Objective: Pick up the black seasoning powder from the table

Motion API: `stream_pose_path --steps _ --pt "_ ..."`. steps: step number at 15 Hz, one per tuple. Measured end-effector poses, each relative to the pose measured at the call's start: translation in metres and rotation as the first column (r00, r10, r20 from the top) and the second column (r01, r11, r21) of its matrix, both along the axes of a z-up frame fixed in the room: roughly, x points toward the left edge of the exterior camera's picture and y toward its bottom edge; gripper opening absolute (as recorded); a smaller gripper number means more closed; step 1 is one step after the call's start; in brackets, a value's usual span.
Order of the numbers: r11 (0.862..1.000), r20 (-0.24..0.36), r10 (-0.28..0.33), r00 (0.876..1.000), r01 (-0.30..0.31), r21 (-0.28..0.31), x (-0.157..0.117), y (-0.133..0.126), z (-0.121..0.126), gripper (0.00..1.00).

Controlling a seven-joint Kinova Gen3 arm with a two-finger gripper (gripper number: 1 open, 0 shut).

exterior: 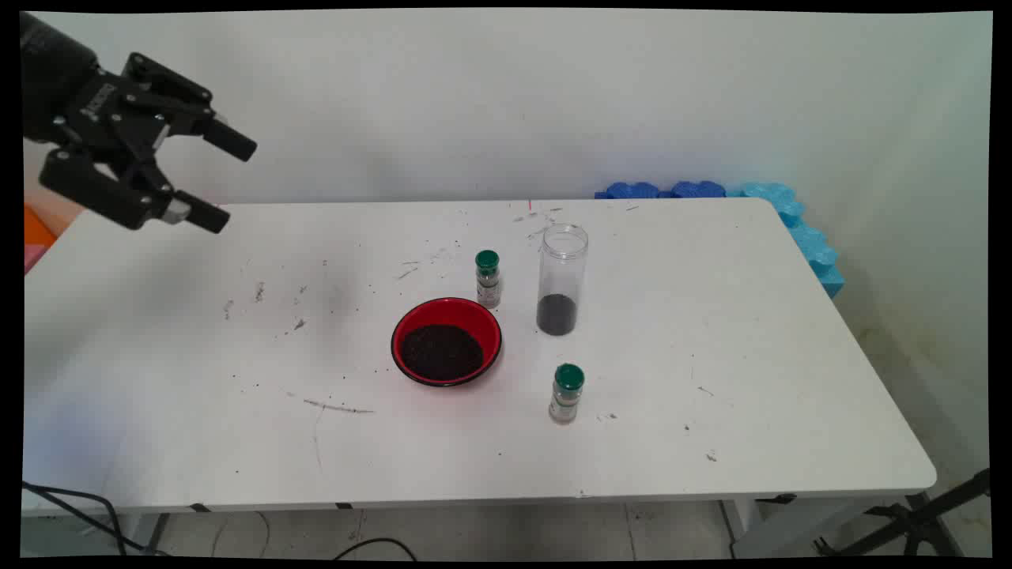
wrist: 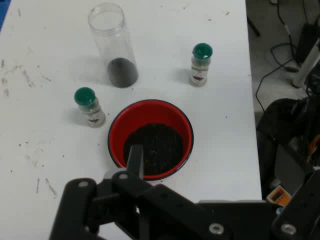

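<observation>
One red bowl (exterior: pixel 447 341) of dark grains, one tall clear jar (exterior: pixel 562 278) with a dark layer at its bottom, and two small green-capped bottles, one behind the bowl (exterior: pixel 488 278) and one toward the near edge (exterior: pixel 567 393), stand on a single white desk (exterior: pixel 791 356). One black tool (exterior: pixel 224 180) hangs above its left end. Several blue foam pieces (exterior: pixel 791 217) line the far right corner.

Gripper (exterior: pixel 223 180), jaws apart, high above table (exterior: pixel 711 332).
</observation>
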State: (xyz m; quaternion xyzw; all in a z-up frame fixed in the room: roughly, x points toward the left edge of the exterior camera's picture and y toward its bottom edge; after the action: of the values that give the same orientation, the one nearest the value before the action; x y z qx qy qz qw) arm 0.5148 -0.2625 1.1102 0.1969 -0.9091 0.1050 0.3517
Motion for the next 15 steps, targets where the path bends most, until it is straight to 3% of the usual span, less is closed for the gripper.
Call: stream_pose_path --steps 8,15 --pt "1.0 -0.029 0.009 1.0 -0.009 0.001 -0.013 -0.047 -0.017 1.0" --pt "0.999 -0.057 0.029 0.998 -0.03 -0.019 -0.039 -0.094 -0.06 1.0"
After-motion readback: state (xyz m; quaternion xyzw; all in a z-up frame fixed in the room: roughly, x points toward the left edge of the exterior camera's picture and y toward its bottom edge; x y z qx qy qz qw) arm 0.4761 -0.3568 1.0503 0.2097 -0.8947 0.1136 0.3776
